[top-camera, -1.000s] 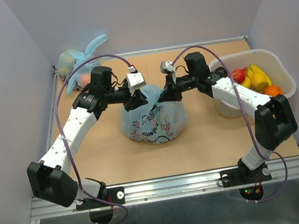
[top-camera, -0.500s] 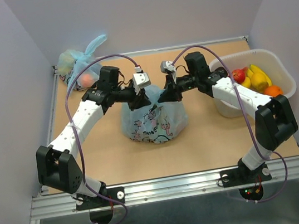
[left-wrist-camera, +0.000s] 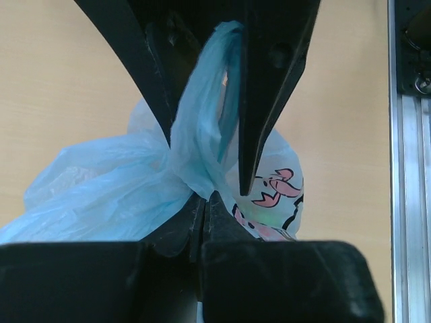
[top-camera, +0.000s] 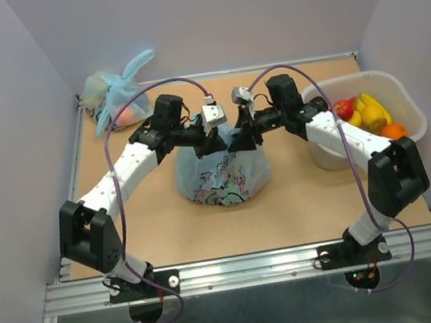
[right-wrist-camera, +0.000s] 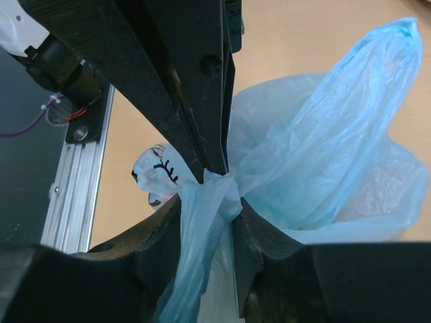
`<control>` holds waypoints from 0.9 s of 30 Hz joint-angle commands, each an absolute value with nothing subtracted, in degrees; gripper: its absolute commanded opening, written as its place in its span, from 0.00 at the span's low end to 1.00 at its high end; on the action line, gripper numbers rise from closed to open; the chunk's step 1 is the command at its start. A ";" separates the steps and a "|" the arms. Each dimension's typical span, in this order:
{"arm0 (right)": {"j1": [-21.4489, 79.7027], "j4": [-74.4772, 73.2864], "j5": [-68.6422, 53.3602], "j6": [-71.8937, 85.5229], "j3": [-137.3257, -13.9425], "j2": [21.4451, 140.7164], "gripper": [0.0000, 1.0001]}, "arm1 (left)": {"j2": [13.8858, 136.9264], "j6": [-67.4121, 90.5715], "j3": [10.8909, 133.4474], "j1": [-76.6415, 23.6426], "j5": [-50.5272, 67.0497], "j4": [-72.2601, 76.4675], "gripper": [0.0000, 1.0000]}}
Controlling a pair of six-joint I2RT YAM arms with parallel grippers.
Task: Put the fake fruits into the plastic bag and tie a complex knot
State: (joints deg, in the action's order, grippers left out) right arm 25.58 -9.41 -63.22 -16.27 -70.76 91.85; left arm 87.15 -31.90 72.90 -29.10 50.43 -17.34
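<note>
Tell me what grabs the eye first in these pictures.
The light-blue plastic bag with its cartoon print stands mid-table. The left gripper pinches its twisted handles; the right gripper is open around them. Bright fake fruits lie in a white tub at the right.

The plastic bag (top-camera: 222, 178) is set at the middle of a tan table (top-camera: 303, 205). A smaller blue bag (top-camera: 112, 96) is laid well behind it to the left, and a white tub (top-camera: 388, 75) is placed to its right.

The thin light-blue plastic bag (top-camera: 222, 178) sits in the centre. A smaller knotted light-blue bag (top-camera: 113, 100) lies behind it, far left. A white plastic tub (top-camera: 330, 156) holding glossy plastic fruits (top-camera: 366, 113) stands right.
</note>
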 commanded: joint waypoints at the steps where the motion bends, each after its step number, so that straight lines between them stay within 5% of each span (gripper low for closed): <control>1: 25.66 -7.12 -64.25 -15.03 -74.36 90.96 0.33 | 86.22 -32.60 75.23 -30.14 51.06 -14.33 0.06; 7: 25.66 -7.21 -63.10 -16.17 -74.18 91.41 0.07 | 85.43 -33.48 75.32 -30.59 50.37 -15.20 0.14; 10: 25.66 -7.21 -62.58 -17.83 -73.57 90.36 0.01 | 84.29 -36.46 75.76 -29.97 48.00 -19.85 0.29; 12: 25.66 -7.21 -62.05 -19.24 -72.69 89.83 0.00 | 82.28 -37.61 75.33 -27.97 47.55 -23.01 0.41; 21: 25.66 -7.21 -61.43 -25.57 -71.10 87.63 0.00 | 75.76 -31.83 82.96 -16.44 46.86 -23.83 0.67; 27: 25.66 -7.29 -62.22 -30.93 -70.66 87.01 0.01 | 81.55 -38.14 86.57 -15.82 45.62 -27.15 0.69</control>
